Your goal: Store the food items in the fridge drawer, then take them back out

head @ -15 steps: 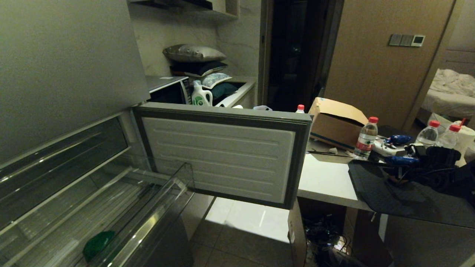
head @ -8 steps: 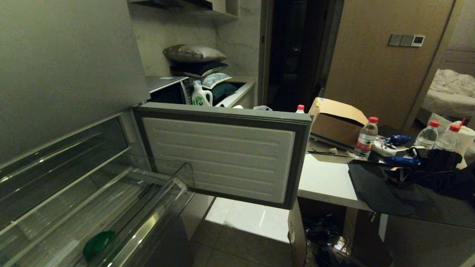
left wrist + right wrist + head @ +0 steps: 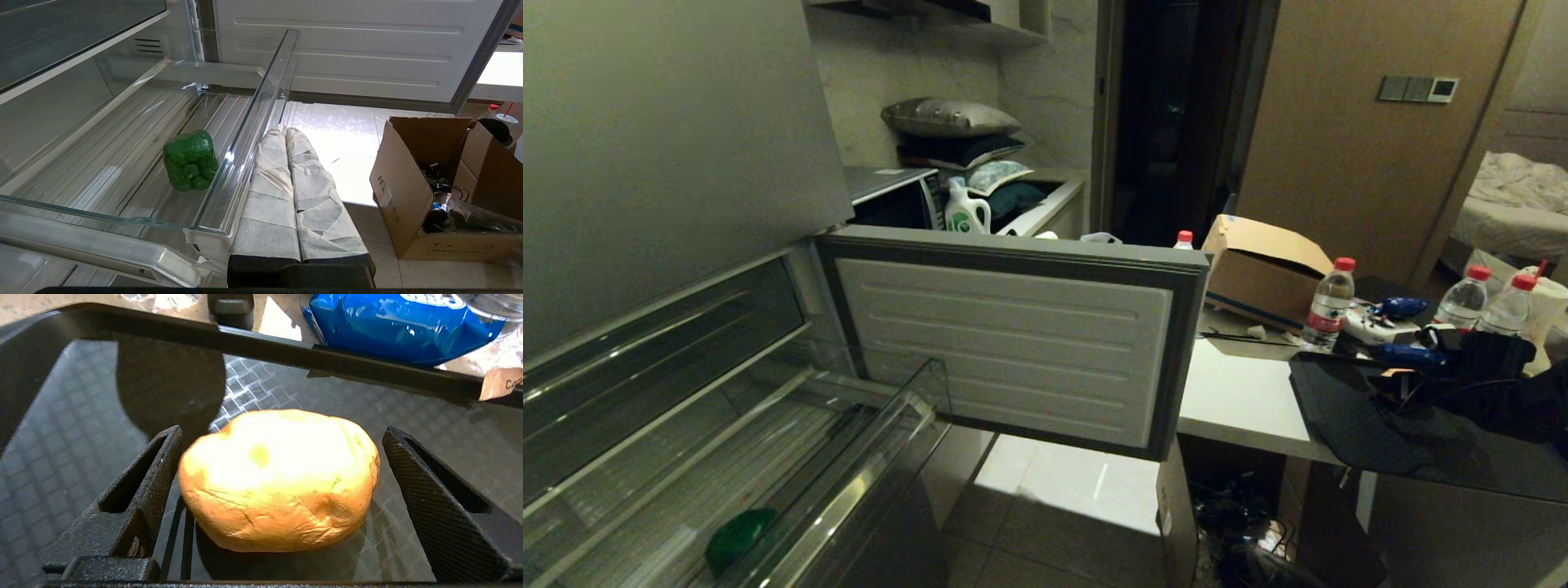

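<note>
Potato sits on black tray, right hand spread wide straddling it for the pinch; fridge drawer already holds green pepper.

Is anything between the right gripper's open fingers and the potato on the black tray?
Nothing visible. The right gripper is open, its fingers flanking the potato on the black tray, with a gap on one side.

cardboard box | water bottle | detergent bottle | pillows
</note>
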Controlling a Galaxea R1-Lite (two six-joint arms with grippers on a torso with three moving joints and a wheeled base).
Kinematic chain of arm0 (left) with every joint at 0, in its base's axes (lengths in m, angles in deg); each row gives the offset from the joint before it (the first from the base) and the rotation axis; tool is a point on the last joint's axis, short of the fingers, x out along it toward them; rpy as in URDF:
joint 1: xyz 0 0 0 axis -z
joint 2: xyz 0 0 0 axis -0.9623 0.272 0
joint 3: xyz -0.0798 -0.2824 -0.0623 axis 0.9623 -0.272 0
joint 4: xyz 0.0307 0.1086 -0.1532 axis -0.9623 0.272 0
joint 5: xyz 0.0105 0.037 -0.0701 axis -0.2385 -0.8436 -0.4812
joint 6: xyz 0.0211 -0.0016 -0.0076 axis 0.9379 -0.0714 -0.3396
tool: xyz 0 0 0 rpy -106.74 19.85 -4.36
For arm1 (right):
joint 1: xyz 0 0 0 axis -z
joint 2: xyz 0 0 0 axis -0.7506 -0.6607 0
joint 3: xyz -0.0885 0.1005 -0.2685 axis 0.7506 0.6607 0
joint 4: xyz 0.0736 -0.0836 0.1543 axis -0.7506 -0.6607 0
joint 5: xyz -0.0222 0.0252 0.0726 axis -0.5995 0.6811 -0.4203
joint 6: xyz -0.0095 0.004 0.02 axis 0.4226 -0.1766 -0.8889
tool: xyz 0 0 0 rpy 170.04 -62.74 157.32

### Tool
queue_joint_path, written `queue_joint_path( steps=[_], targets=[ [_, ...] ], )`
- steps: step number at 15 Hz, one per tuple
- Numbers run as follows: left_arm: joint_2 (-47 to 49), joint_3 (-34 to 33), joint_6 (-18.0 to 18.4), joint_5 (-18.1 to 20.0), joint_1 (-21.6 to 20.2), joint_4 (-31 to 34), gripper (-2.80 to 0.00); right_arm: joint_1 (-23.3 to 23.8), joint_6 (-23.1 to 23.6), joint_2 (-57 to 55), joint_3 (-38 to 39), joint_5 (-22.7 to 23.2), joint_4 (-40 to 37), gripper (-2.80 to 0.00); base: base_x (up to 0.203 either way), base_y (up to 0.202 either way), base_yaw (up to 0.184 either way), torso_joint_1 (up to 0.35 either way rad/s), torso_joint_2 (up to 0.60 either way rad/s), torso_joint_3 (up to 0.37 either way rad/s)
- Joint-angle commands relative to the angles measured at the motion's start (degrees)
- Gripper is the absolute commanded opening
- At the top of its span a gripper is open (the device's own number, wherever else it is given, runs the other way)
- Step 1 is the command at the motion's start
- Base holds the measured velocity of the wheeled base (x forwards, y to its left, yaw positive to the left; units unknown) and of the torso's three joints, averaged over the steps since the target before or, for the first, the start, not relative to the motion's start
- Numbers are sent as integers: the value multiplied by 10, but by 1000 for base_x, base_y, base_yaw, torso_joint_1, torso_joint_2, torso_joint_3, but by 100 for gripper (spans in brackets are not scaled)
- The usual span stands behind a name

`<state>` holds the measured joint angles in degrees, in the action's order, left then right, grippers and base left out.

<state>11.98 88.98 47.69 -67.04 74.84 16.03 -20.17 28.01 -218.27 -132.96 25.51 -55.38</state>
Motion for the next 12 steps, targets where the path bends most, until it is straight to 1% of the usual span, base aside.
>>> queue_joint_path(
  steps=[1,3,12],
  targets=[
    [1,0,0,0,0,0,-280,1,1,-9,-12,2,2,0,0,0,0,0,0,0],
    [1,0,0,0,0,0,-280,1,2,-15,-22,2,2,0,0,0,0,0,0,0],
    [1,0,0,0,0,0,-280,0,-1,-21,-23,6,2,0,0,0,0,0,0,0]
  ],
)
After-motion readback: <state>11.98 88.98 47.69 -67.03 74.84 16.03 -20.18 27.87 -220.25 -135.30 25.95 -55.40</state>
